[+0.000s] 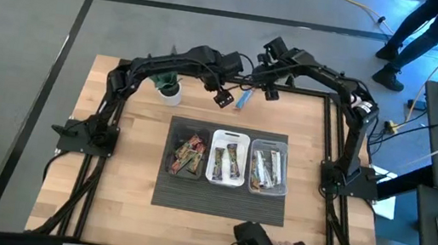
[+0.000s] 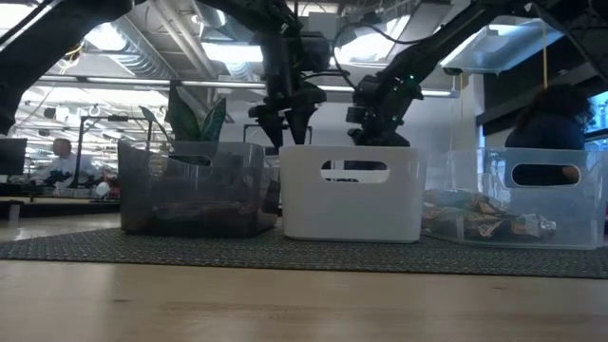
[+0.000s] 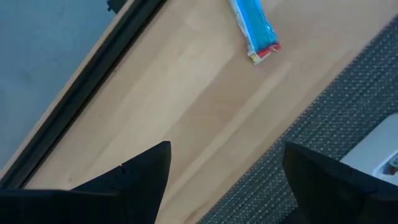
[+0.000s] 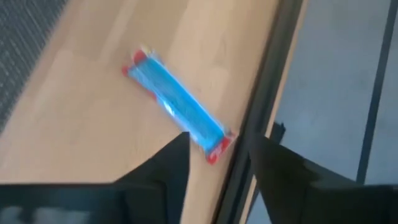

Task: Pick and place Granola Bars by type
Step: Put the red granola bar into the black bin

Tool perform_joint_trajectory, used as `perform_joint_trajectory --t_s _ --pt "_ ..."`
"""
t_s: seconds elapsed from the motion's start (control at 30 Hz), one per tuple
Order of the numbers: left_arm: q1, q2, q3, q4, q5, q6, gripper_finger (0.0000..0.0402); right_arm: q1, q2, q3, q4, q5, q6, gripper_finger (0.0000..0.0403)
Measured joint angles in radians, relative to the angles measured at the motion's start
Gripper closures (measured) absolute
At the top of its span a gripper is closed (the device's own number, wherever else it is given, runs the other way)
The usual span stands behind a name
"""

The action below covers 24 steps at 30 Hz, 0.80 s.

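Here you have the table [image 1: 120, 212], a pale wooden top inside a black frame, with a dark mat [image 1: 221, 202] lying across its middle. On the mat stand three trays in a row: the black tray [image 1: 170, 165] on the left, the white tray [image 1: 215, 176] in the middle, the clear tray [image 1: 283, 183] on the right, close beside one another. Each one holds sorted bars [image 1: 189, 154], brown-red ones in the black tray, tan-green in the white, silvery in the clear. A small potted plant [image 1: 169, 86] sits near the table's far left corner.

Both your arms reach in over the far edge, beyond the trays. The left gripper [image 1: 223, 98] hangs above bare wood just past the mat's far edge; its wrist view shows the fingers [image 3: 140, 177] spread wide apart with nothing between them. The right gripper [image 1: 271, 91] hovers close beside it, near the frame's far rail; its fingers [image 4: 168, 165] are also parted and empty.

Between the two grippers lies the one loose blue bar [image 1: 245, 99], flat on the wood, just off the mat and close to the far rail, set at a slant. In the right wrist view its red-tipped end [image 4: 214, 151] shows right at the gap between the fingers, near the black rail [image 4: 258, 118]; no finger touches it.
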<state>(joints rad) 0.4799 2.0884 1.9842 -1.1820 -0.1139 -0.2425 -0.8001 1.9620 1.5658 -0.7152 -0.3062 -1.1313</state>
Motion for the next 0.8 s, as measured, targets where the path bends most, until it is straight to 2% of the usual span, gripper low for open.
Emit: perform_joint_trajectory --t_s 0.23,0.33,0.4,0.6,0.8 --pt "-0.007 -0.009 -0.012 -0.012 -0.018 0.035 0.0107 0.000 0.000 0.000 0.024 -0.053 -0.017 0.0147" --pt "0.000 -0.058 -0.085 0.022 -0.030 0.075 0.0107 0.000 0.000 0.000 0.022 -0.081 -0.008 0.0124" --pt "0.015 -0.110 -0.169 0.101 -0.020 0.116 0.0107 0.000 0.000 0.000 0.024 -0.083 -0.011 0.0116" --pt "0.080 -0.230 -0.430 0.486 0.247 0.305 0.0107 0.007 0.027 0.000 0.056 -0.088 -0.026 0.0112" --pt "0.128 -0.198 -0.515 0.588 0.331 0.341 0.0107 0.022 0.100 -0.001 0.077 -0.059 -0.028 0.0112"
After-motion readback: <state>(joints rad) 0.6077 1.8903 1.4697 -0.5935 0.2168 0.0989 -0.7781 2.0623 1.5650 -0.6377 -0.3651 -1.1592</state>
